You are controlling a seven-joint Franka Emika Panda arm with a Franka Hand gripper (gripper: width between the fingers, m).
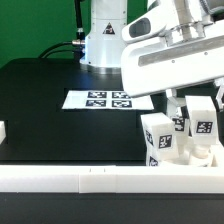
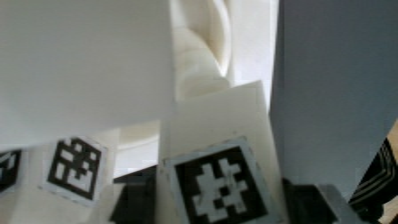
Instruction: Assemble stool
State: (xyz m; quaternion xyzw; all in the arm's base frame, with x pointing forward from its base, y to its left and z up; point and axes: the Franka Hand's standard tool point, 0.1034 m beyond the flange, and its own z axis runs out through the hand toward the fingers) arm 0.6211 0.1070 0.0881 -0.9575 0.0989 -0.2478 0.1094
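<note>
The white stool parts stand at the exterior view's right, just behind the long rail. The seat [image 1: 190, 157] lies low with blocky tagged legs standing on it, one leg [image 1: 160, 137] to the left and another leg [image 1: 202, 125] under my hand. My gripper [image 1: 197, 108] reaches down from above and is shut on that leg. In the wrist view the held leg [image 2: 221, 150] fills the middle with its tag facing the camera. Dark fingertips [image 2: 317, 206] sit close on either side of it, around my gripper [image 2: 222, 208]. A second tagged leg [image 2: 75, 165] shows beside it.
The long white border rail [image 1: 90, 180] runs along the front of the black table. The marker board [image 1: 108, 100] lies flat in the middle. The robot base [image 1: 100, 40] stands at the back. A small white part [image 1: 3, 131] sits at the left edge.
</note>
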